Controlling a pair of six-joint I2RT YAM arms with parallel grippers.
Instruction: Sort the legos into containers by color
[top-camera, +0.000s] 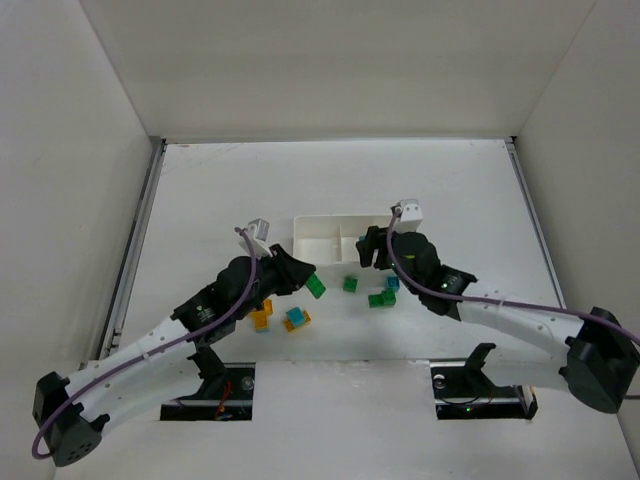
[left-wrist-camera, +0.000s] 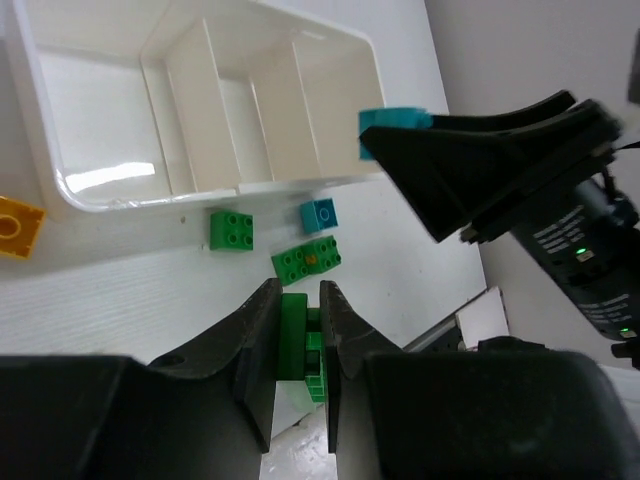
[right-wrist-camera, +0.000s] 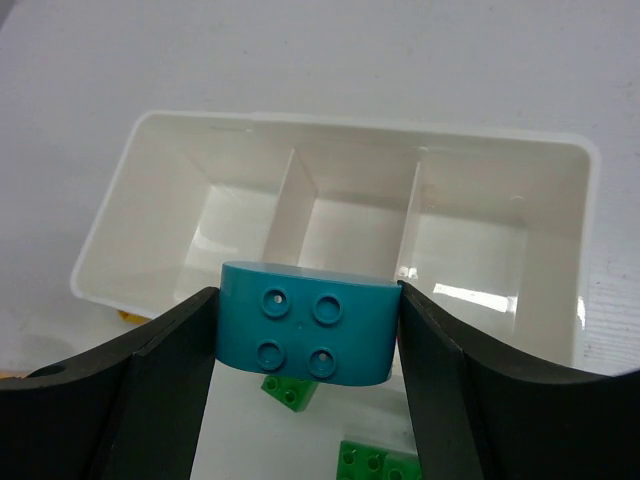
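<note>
Legos: the cyan brick (right-wrist-camera: 305, 322) is clamped in my right claw (top-camera: 372, 247), its long axis running finger to finger and its four-dot face turned toward the wrist camera. The tray (right-wrist-camera: 350, 130) lies just ahead of this claw, long axis crosswise to its reach, with the middle compartment (right-wrist-camera: 345, 225) dead ahead. All three compartments look empty. The right arm is nearer, so I judge its drop comes first. My left claw (left-wrist-camera: 297, 295) is closed on a green brick (left-wrist-camera: 294, 345) standing on end, with the tray ahead and further off. Loose bricks (left-wrist-camera: 230, 230) lie on the tabletop (top-camera: 450, 180) in between.
</note>
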